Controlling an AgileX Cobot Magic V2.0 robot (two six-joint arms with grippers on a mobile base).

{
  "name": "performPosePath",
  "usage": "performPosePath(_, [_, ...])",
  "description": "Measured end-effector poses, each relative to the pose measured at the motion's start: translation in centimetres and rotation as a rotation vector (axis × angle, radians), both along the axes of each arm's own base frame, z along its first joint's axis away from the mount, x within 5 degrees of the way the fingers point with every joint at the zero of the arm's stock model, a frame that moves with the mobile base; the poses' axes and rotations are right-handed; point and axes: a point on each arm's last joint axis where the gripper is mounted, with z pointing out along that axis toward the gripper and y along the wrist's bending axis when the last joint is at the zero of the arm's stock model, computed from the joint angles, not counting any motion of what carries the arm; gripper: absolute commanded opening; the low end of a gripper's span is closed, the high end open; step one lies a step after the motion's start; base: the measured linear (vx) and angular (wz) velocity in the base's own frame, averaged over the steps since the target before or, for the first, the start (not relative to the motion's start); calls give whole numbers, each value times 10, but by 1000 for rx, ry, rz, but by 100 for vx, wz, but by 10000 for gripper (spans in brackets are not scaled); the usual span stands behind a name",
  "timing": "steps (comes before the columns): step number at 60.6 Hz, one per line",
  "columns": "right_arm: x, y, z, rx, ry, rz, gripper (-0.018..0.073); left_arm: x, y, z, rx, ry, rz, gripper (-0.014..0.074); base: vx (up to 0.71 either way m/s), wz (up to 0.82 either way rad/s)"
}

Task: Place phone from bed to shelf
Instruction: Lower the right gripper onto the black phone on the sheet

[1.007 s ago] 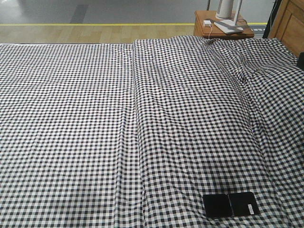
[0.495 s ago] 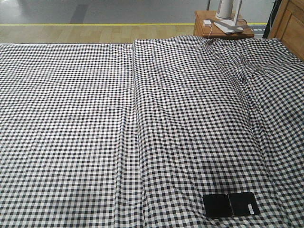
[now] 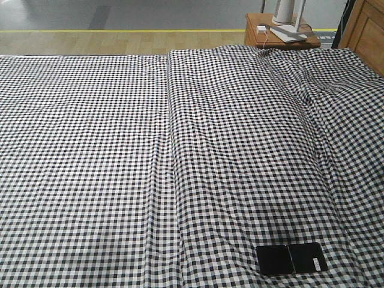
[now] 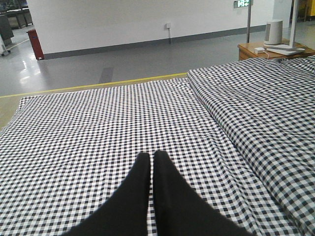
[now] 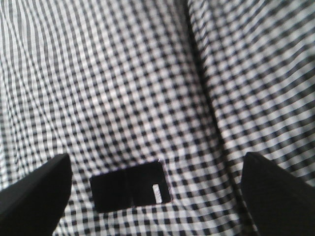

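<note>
One second ago a small dark shape cut into the right edge of the front view, over the far right part of the bed (image 3: 180,162), just below the wooden cabinet (image 3: 369,33); too little of it showed to tell what it was. Half a second ago it was already out of the picture, and now the checked sheet lies uncovered at that spot, its squares running unbroken to the frame's edge.

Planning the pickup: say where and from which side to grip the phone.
Pinch the phone across its short width, near the middle seam, coming straight down from above. It lies flat on the bed, so its two long edges look like the only hold for the open right claw.
</note>
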Motion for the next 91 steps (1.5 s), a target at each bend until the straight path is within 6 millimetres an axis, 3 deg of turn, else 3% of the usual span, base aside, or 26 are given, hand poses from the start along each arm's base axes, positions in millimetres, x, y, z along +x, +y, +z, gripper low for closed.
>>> performPosePath(20, [12,-1,-121,202,105,57,636,0,0,0,0,0,0,1,0,0])
performPosePath(39, [17,4,-195,364,160,170,625,0,0,0,0,0,0,1,0,0])
performPosePath(53, [25,14,-225,491,171,284,614,0,0,0,0,0,0,1,0,0])
performPosePath(71, [44,51,-253,505,230,421,603,0,0,0,0,0,0,1,0,0])
performPosePath(91, [40,53,-264,476,275,460,595,0,0,0,0,0,0,1,0,0])
